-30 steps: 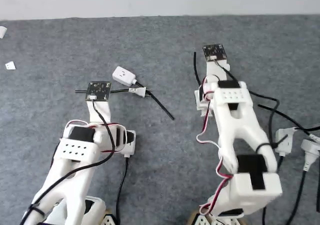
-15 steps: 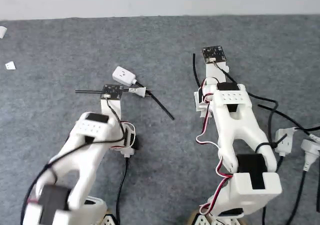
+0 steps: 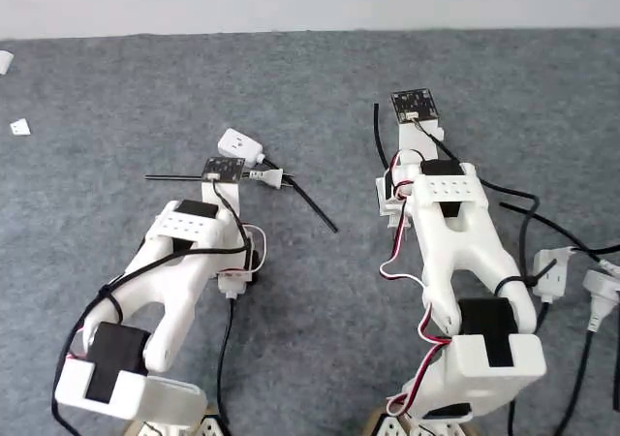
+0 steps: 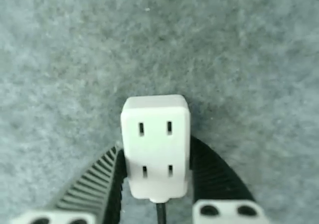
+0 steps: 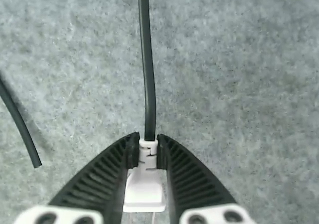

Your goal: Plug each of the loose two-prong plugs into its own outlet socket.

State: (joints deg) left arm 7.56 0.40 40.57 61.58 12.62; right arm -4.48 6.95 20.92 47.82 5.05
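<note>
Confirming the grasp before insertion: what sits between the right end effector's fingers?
A white plug, its black cord leading away, is clamped between the right end effector's fingers, as the right wrist view shows.

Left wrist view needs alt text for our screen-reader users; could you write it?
A white outlet block with two pairs of slots lies on grey carpet between the left gripper's two black ribbed fingers, which flank it closely. A black cord leaves its end nearest the camera.
</note>
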